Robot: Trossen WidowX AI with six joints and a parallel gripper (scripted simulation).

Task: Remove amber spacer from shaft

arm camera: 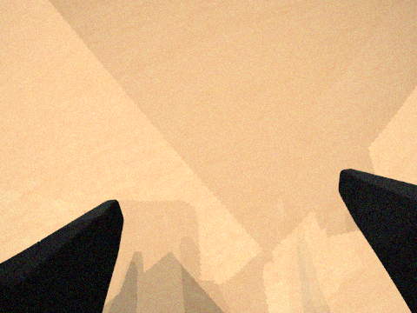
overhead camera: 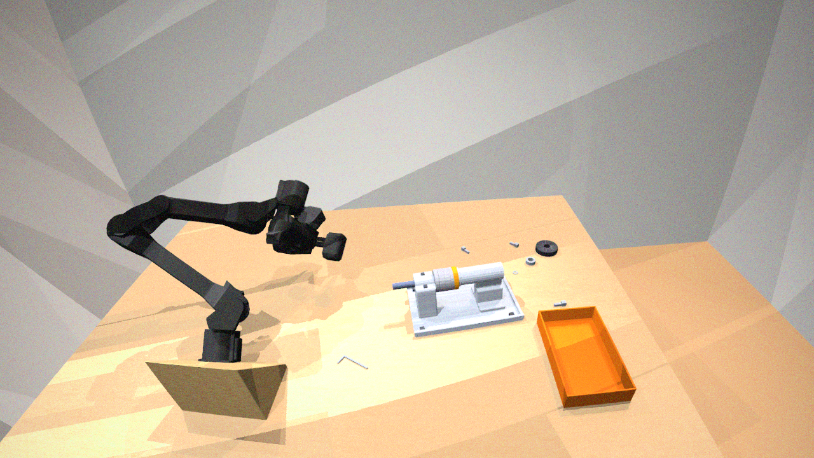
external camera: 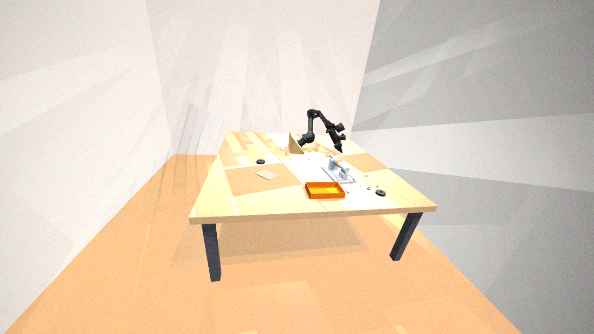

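Note:
The blue-grey shaft (overhead camera: 401, 285) (external camera: 331, 156) sticks out of the left support block (overhead camera: 427, 303) of the fixture. Pale grey spacers (overhead camera: 442, 278) sit together beside that block. The amber spacer (overhead camera: 455, 277) (external camera: 338, 162) sits between them and the big cylindrical housing (overhead camera: 483, 273) (external camera: 344, 168). The shaft inside the spacers is hidden. My gripper (arm camera: 232, 196) is open, with nothing between its fingers. In the top view it hangs above the table, up and left of the shaft's free end, apart from it. The wrist view shows only table and shadows between the fingers.
The fixture's pale base plate (overhead camera: 455, 323) lies on the table. An orange tray (overhead camera: 589, 353) (external camera: 324, 190) stands right of it. A black ring (overhead camera: 546, 248) (external camera: 380, 193), a small grey ring (overhead camera: 530, 261) and several screws lie behind. A hex key (overhead camera: 355, 362) lies in front.

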